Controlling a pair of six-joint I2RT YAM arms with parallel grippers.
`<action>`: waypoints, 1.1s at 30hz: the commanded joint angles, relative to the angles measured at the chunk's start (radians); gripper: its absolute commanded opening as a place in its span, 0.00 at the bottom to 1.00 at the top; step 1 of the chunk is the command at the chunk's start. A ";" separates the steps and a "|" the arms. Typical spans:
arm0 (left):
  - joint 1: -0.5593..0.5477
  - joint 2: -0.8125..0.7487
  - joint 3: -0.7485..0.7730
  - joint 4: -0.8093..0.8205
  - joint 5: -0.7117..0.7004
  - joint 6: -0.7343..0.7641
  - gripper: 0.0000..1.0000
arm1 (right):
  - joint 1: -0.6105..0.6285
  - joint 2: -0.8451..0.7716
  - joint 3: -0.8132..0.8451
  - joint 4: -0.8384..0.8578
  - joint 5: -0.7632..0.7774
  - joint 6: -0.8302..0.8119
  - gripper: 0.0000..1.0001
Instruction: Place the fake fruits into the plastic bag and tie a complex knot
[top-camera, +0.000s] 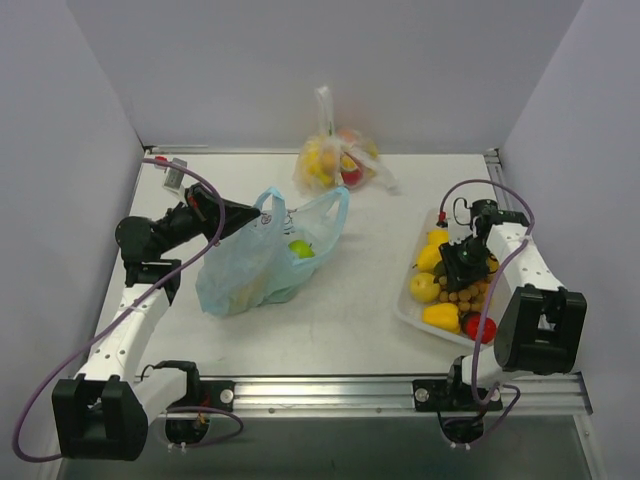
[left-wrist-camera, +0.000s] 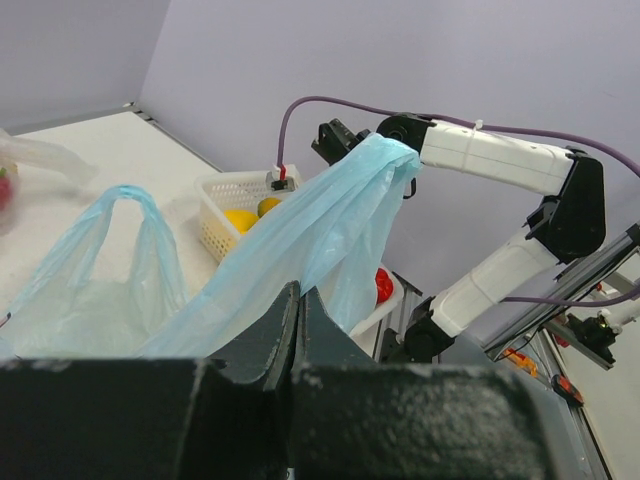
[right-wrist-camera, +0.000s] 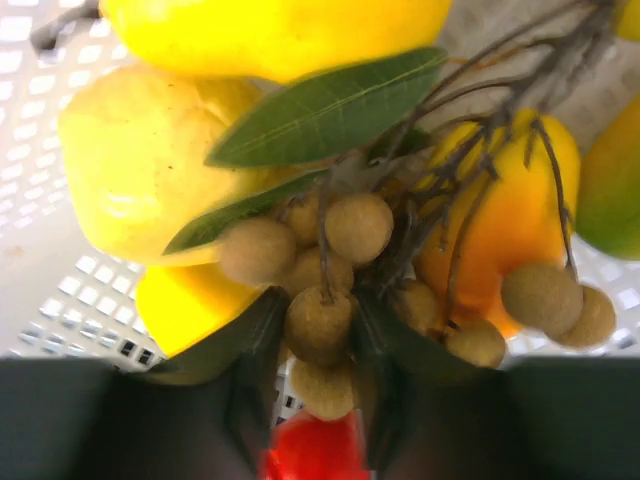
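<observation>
The light-blue plastic bag (top-camera: 262, 258) lies open at the middle left with a green apple (top-camera: 301, 248) inside. My left gripper (top-camera: 247, 214) is shut on one handle loop and holds it up; in the left wrist view the jaws (left-wrist-camera: 297, 296) pinch the blue plastic (left-wrist-camera: 310, 225). My right gripper (top-camera: 463, 262) is down in the white basket (top-camera: 412, 308). In the right wrist view its fingers (right-wrist-camera: 318, 312) close on a berry of the brown grape cluster (right-wrist-camera: 322, 322). Yellow fruits (top-camera: 425, 288), an orange fruit (right-wrist-camera: 500, 215) and a red fruit (top-camera: 480, 328) lie around it.
A clear knotted bag of fruits (top-camera: 336, 160) sits at the back centre near the wall. The basket stands at the right of the table. Grey walls close in the left, back and right sides. A metal rail (top-camera: 340, 392) runs along the near edge.
</observation>
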 joint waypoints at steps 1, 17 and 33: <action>-0.004 -0.012 0.022 0.043 0.011 0.019 0.00 | -0.012 -0.010 0.026 -0.017 0.027 0.022 0.23; -0.004 -0.018 0.034 0.032 0.037 0.023 0.00 | -0.035 -0.169 0.488 -0.149 -0.251 0.094 0.00; -0.006 -0.006 0.034 0.029 0.028 0.023 0.00 | 0.407 0.033 0.715 0.326 -0.334 0.510 0.00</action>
